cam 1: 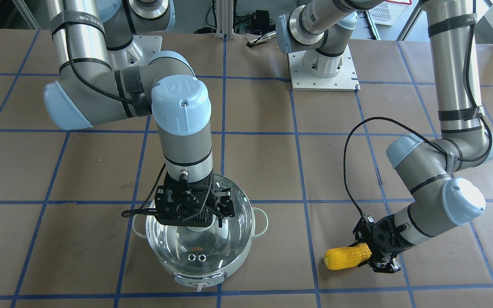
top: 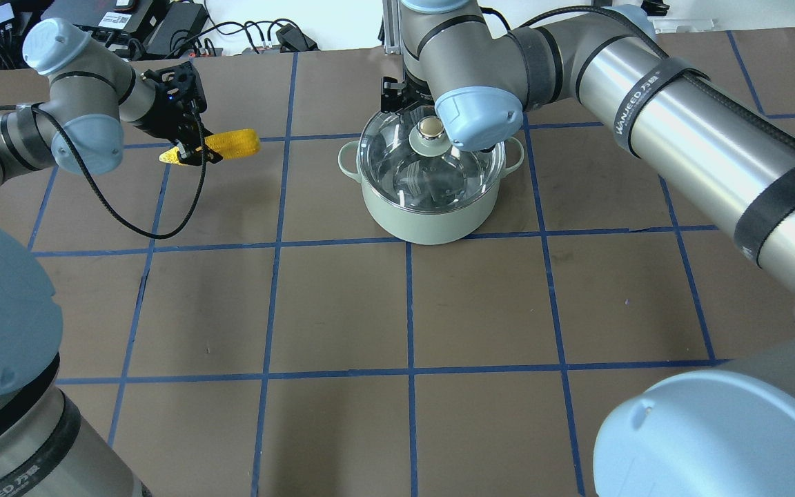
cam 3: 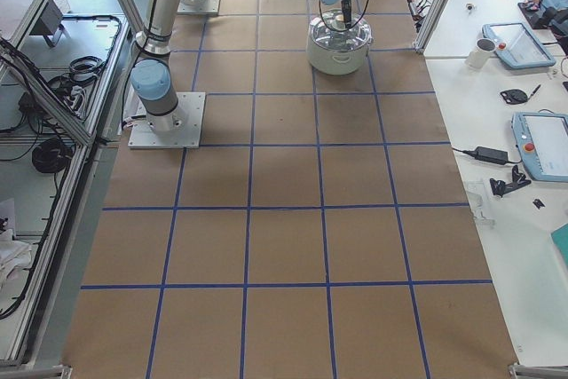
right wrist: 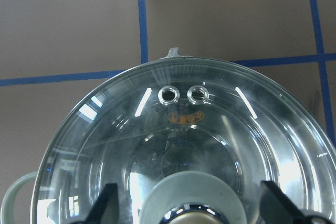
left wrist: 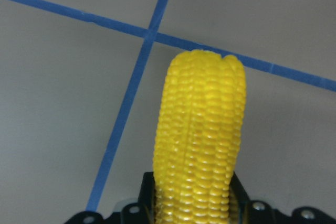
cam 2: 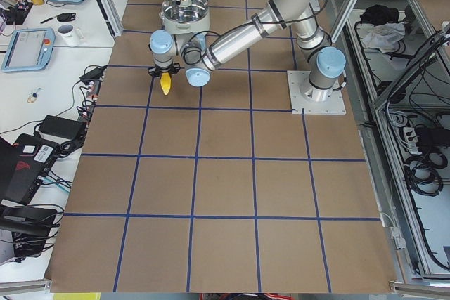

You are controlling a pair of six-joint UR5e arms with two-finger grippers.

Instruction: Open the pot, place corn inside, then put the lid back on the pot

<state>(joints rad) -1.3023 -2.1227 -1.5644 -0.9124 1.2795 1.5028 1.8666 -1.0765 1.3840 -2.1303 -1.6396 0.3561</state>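
— Brown paper covers the table (cam 1: 263, 171). Which step is the robot on?
— The first one, I think: opening the pot (top: 432, 221). The lid (cam 1: 195, 250) sits on top of the pot, and inside is only shiny metal (you can see through the glass).
— Where is the right pincer (right wrist: 190, 208)?
— Just above the pot, over the middle of the lid. Its fingers (right wrist: 107, 205) are spread wide, one on each side of the knob (top: 430, 128). They do not pinch it yet.
— So what comes next?
— I guess it must squeeze the knob and lift the lid straight up. Then it should set the lid down beside the pot.
— And the corn (cam 1: 345, 258)?
— Well apart from the pot, on the left arm's side of it. The left pincer (cam 1: 375, 256) pinches it near its thin end, and the fat end points toward the pot. It hangs over the table.
— How do the arms stand?
— The right arm (cam 1: 184, 141) reaches over the pot, and its wrist points straight down at the lid. The left arm (cam 1: 430, 175) is bent at the elbow, with its wrist low and tipped sideways. It should wait until the pot is open.
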